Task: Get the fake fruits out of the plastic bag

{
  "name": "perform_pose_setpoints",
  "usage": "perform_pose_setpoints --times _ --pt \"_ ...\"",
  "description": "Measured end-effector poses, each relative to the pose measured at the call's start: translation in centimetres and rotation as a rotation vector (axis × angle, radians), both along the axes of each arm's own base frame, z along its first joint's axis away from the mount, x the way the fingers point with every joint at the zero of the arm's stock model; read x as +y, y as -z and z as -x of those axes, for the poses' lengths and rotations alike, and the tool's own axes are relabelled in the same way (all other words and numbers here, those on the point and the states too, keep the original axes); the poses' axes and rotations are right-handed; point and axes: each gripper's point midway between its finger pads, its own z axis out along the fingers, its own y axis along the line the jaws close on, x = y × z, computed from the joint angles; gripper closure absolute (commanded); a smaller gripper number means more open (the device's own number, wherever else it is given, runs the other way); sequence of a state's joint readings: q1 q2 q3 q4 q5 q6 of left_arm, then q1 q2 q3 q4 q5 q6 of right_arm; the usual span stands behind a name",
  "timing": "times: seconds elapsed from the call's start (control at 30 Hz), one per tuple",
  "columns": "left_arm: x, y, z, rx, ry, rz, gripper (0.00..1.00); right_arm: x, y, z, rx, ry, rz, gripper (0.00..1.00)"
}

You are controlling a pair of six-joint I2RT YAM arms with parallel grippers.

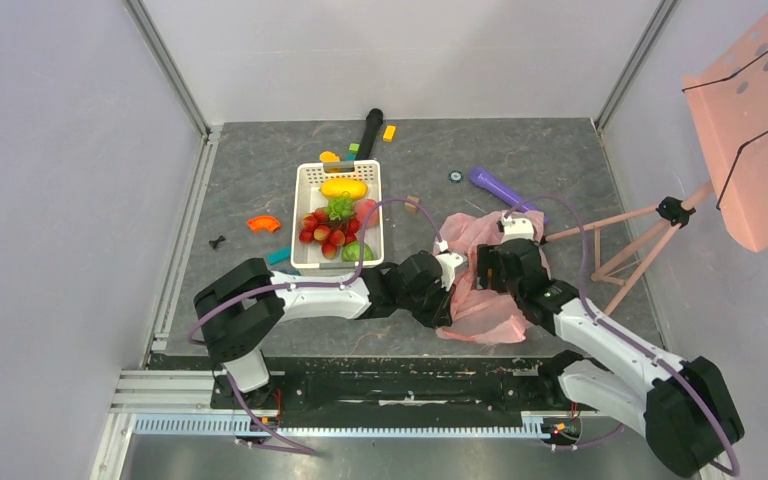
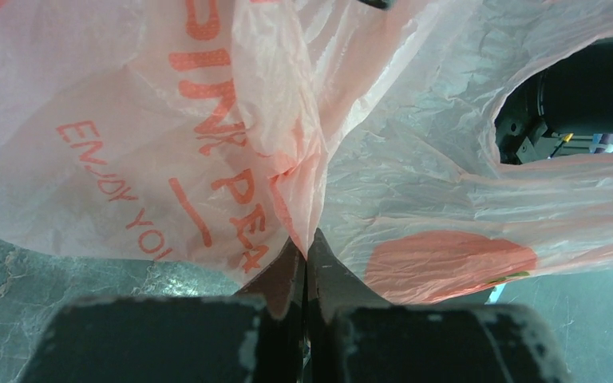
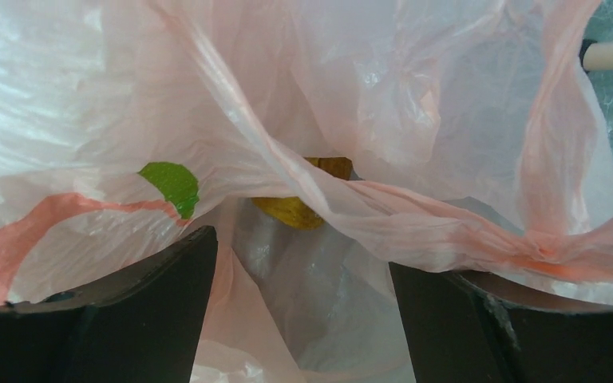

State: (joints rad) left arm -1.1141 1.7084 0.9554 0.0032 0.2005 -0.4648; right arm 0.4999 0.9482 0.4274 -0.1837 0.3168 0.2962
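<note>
Fake fruits (image 1: 337, 225) mostly lie in the white basket (image 1: 338, 166), off to the left of the left claw (image 2: 306, 249). One yellowish fruit (image 3: 297, 209) seems to sit inside the plastic bag (image 3: 415, 104), just ahead of the right claw (image 3: 299, 254), between its wide-apart, empty fingers. The left claw pinches a bag fold tight. The step in hand looks like reaching for that fruit; next, the right claw needs a way past the film.

Both arms are white with big black joints. The left arm (image 1: 305, 297) and the right arm (image 1: 600, 340) each have a thin purple cable (image 1: 384, 203) looping along them. The left gripper (image 2: 306, 239) has black fingers (image 2: 168, 335) with scratched, pale edges.
</note>
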Motion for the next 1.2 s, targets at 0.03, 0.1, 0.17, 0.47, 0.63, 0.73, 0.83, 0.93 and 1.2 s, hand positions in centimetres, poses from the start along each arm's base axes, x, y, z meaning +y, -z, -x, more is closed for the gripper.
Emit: perform_pose_setpoints --times 0.03,0.1,0.17,0.47,0.63,0.73,0.83,0.93,1.2 --pt "0.0 0.0 0.0 0.0 0.0 0.0 0.96 0.0 0.0 -0.3 0.004 0.0 0.01 0.17" --pt "-0.1 -0.1 0.0 -0.001 0.001 0.003 0.96 0.0 0.3 -0.8 0.011 0.003 0.031 0.12" --pt "-0.1 -0.1 0.0 -0.001 0.003 0.007 0.96 0.0 0.8 -1.2 0.016 0.005 0.051 0.08" --pt "-0.3 -0.2 0.2 0.007 0.015 0.016 0.96 0.5 2.7 -3.4 0.004 0.006 0.09 0.02" --pt "-0.5 -0.4 0.4 0.011 0.025 0.029 0.96 0.9 4.1 -4.6 0.007 0.001 0.106 0.04" --pt "-0.6 -0.4 0.5 0.013 0.031 0.036 0.96 1.3 4.8 -5.5 0.011 -0.003 0.115 0.14" --pt "-0.7 0.0 0.5 0.018 0.033 0.03 0.96 2.0 4.6 -6.8 -0.004 -0.011 0.117 0.33" --pt "-0.7 0.3 0.5 0.022 0.034 0.024 0.96 2.2 4.5 -7.4 -0.012 -0.017 0.121 0.45" --pt "-0.6 0.3 0.4 0.017 0.026 0.021 0.96 2.4 2.5 -7.2 -0.045 -0.038 0.1 0.48"
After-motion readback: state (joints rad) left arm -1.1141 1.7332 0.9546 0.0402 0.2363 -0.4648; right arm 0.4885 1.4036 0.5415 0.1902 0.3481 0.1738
